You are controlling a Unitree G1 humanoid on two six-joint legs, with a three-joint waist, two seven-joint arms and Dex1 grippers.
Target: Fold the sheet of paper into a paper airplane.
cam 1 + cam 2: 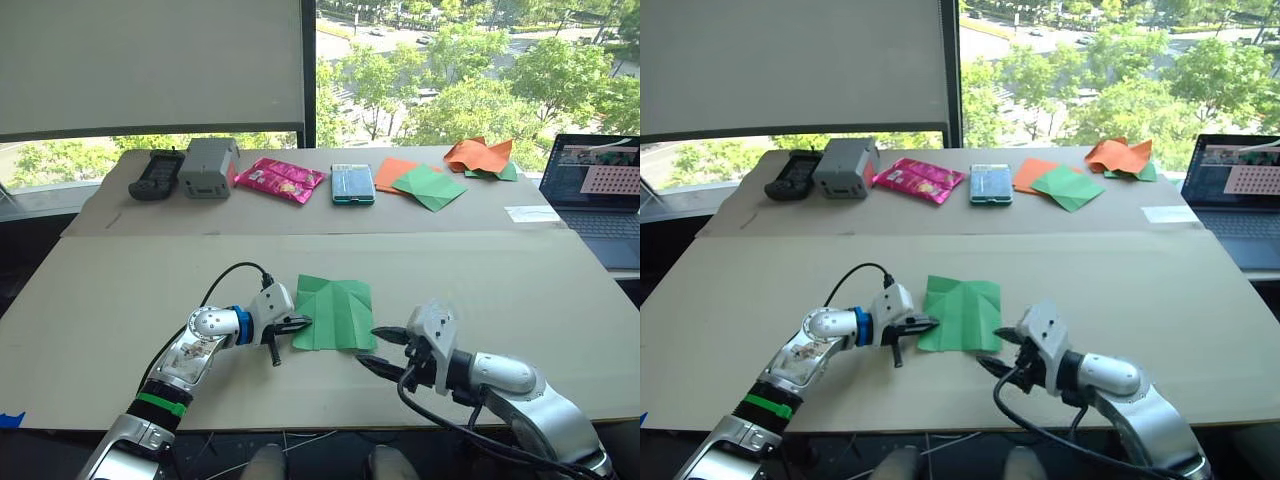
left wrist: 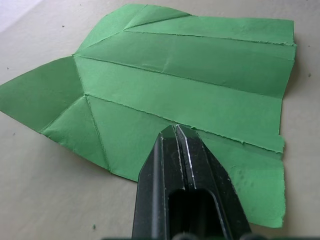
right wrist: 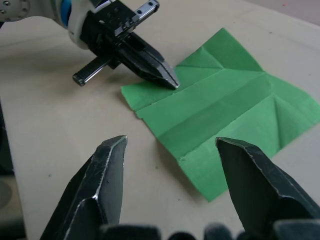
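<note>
Bare tan cardboard tabletop (image 1: 150, 280) lies open far, left and right of the creased bright green sheet of paper (image 1: 335, 312), whose near-left edge is blocked by the closed left gripper (image 1: 302, 323) and near-right corner by the spread right gripper (image 1: 375, 348).

Cardboard-topped table (image 1: 120, 290) under creased green sheet of paper (image 1: 335, 312)
</note>
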